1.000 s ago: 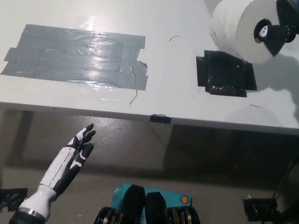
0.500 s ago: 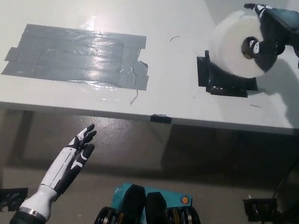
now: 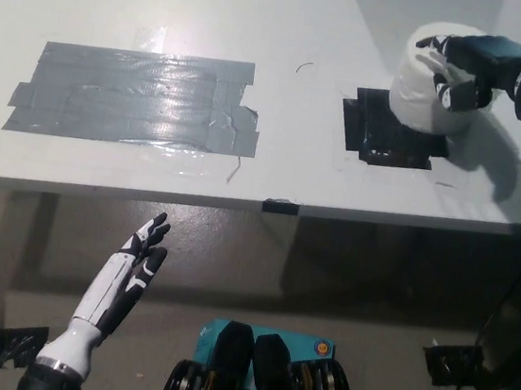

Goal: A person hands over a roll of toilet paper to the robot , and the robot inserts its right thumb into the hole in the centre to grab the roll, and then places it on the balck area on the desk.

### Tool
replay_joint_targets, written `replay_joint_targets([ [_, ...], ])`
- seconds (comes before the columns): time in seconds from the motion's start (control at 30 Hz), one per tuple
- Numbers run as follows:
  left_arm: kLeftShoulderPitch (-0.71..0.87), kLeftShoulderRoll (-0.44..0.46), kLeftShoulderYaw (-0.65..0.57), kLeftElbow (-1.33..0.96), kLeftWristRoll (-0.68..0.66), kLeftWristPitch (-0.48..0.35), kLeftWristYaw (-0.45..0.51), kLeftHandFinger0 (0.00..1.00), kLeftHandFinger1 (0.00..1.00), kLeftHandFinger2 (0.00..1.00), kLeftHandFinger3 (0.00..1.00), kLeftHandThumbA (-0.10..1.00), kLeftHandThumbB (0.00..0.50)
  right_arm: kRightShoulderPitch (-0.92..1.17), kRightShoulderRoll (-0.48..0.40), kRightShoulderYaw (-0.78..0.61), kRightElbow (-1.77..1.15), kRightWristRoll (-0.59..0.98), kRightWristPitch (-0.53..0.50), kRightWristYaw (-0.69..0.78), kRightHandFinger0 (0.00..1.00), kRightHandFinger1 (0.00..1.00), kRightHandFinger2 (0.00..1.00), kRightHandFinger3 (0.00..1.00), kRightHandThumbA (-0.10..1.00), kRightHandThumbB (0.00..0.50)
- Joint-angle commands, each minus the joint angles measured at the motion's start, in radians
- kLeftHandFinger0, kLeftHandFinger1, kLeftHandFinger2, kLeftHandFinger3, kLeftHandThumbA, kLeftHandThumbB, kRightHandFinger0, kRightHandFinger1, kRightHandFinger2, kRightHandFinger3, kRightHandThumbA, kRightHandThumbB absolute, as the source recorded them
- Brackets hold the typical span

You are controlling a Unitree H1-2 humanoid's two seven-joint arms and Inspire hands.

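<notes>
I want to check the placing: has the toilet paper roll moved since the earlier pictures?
Yes. The toilet paper roll, held by the right hand, came down onto the black tape patch and turned upright.

Roll over the black patch

We see our black right hand (image 3: 466,73) gripping the toilet paper roll (image 3: 426,87), apparently resting upright on the black area (image 3: 382,134) near the tabletop's (image 3: 264,15) right edge; our white left hand (image 3: 122,278) hangs open below the front edge.

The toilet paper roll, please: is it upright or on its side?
Upright: the toilet paper roll stands on the black area, right hand on top.
</notes>
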Motion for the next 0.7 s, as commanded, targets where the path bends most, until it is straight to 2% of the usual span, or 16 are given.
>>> replay_joint_targets([
  [0.0,-0.02,0.014,0.004,-0.019,-0.002,-0.018,-0.001,1.0,1.0,1.0,1.0,1.0,0.152,-0.096,-0.021,0.002,-0.058,-0.012,0.113,0.181,1.0,1.0,1.0,1.0,0.32,0.358],
  [0.03,-0.019,0.013,0.004,-0.02,-0.005,-0.018,-0.002,1.0,1.0,1.0,1.0,1.0,0.151,-0.095,-0.021,-0.006,-0.072,0.0,0.129,0.203,1.0,1.0,1.0,1.0,0.37,0.37],
  [0.1,-0.02,0.015,0.002,-0.021,0.002,-0.011,-0.002,1.0,1.0,1.0,1.0,1.0,0.173,-0.091,-0.023,-0.021,-0.089,-0.018,0.132,0.139,1.0,1.0,1.0,1.0,0.64,0.471],
  [0.13,-0.02,0.015,0.002,-0.021,0.001,-0.008,-0.004,1.0,1.0,1.0,1.0,1.0,0.175,-0.085,-0.027,-0.026,-0.102,-0.028,0.119,0.103,1.0,1.0,1.0,1.0,0.66,0.492],
  [0.17,-0.02,0.016,0.002,-0.022,0.001,-0.003,-0.005,1.0,1.0,1.0,1.0,1.0,0.187,-0.081,-0.032,-0.056,-0.115,-0.006,0.108,0.071,1.0,1.0,1.0,1.0,0.74,0.48],
  [0.2,-0.02,0.015,0.003,-0.021,-0.001,-0.007,-0.004,1.0,1.0,1.0,1.0,1.0,0.178,-0.079,-0.039,-0.097,-0.132,0.023,0.097,0.043,1.0,1.0,1.0,1.0,0.79,0.471],
  [0.33,-0.029,0.018,0.002,-0.014,0.004,-0.02,0.0,1.0,1.0,1.0,1.0,1.0,0.165,-0.087,-0.05,-0.173,-0.182,0.045,0.063,0.001,1.0,1.0,1.0,1.0,0.86,0.454],
  [0.43,-0.034,0.019,0.003,-0.007,-0.002,-0.026,-0.002,1.0,1.0,1.0,1.0,1.0,0.165,-0.083,-0.063,-0.234,-0.263,0.073,0.056,0.007,1.0,1.0,1.0,1.0,0.87,0.451],
  [0.47,-0.039,0.018,0.003,-0.008,-0.003,-0.021,-0.003,1.0,1.0,1.0,1.0,1.0,0.172,-0.067,-0.071,-0.284,-0.364,0.117,0.076,0.023,1.0,1.0,1.0,1.0,0.83,0.433],
  [0.6,-0.04,0.011,0.011,-0.008,-0.031,-0.008,-0.011,1.0,1.0,1.0,1.0,1.0,0.208,-0.02,-0.086,-0.383,-0.616,0.17,0.154,0.065,1.0,1.0,1.0,1.0,0.9,0.428],
  [0.67,-0.039,0.01,0.01,-0.01,-0.038,-0.006,-0.015,1.0,1.0,1.0,1.0,1.0,0.208,0.005,-0.096,-0.416,-0.69,0.191,0.16,0.067,1.0,1.0,1.0,1.0,0.93,0.43],
])
